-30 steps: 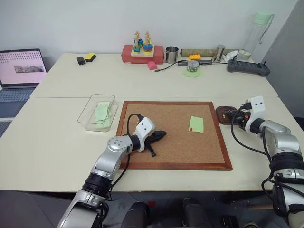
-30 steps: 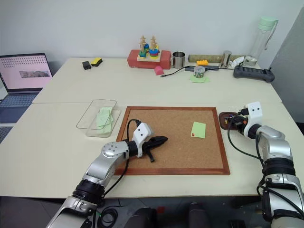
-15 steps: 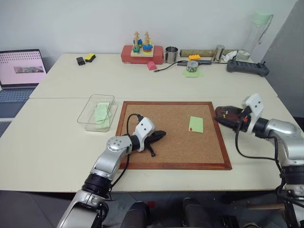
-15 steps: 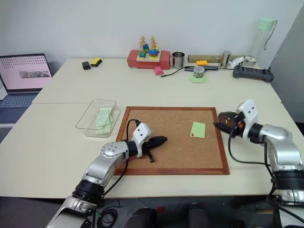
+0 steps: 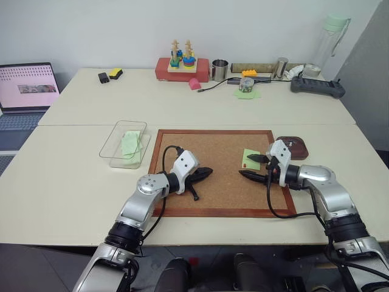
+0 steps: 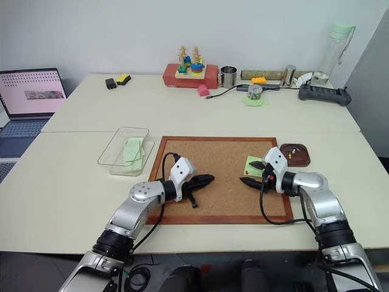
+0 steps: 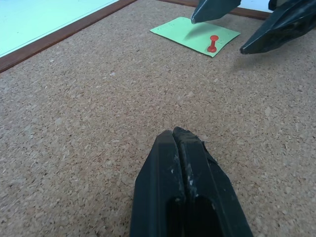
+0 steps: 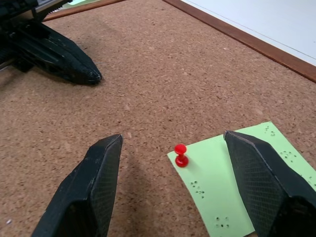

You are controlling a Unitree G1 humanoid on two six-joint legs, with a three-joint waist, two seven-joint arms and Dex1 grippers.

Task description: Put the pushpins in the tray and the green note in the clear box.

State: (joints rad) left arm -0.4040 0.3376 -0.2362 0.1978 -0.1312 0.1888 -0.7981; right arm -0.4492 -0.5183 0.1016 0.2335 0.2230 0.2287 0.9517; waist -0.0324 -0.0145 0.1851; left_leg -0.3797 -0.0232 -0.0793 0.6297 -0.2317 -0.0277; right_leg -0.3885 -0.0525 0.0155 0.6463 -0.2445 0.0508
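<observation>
You're looking at an office or lab-style test room: two plain cream tables (image 5: pixel 79 182) pushed together against a bare white wall (image 5: pixel 91 30). At the far left edge of the frame an open laptop (image 5: pixel 27 86) shows a pink screen. Along the top centre sits a clutter of props: a wooden stacking toy (image 5: pixel 181 55) on a red base, a metal cup (image 5: pixel 219 69), and at upper right a power strip (image 5: pixel 317 86) and clear bottle (image 5: pixel 330 42)
</observation>
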